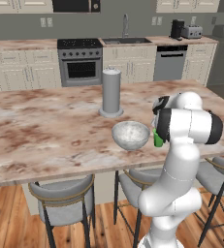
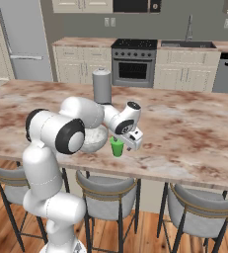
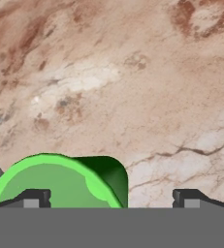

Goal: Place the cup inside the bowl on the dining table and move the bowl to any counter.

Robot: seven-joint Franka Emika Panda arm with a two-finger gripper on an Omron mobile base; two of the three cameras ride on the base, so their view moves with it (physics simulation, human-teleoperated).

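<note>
The small green cup (image 2: 117,147) stands upright on the dining table (image 2: 194,128), just right of the speckled grey-white bowl (image 2: 95,140), near the table's front edge. My gripper (image 2: 129,143) hovers open right above the cup, touching nothing. In the hand view the cup (image 3: 60,181) sits close below, nearer the left fingertip (image 3: 33,198) than the right one, over bare marble (image 3: 133,72). From the left base view the bowl (image 1: 130,134) is in full sight and empty, while the cup (image 1: 158,138) peeks out beside my arm.
A tall grey cylinder (image 1: 111,92) stands on the table behind the bowl. Grey stools (image 1: 65,198) are tucked under the front edge. A wall counter (image 1: 21,44), stove (image 1: 80,60) and sink lie beyond the table.
</note>
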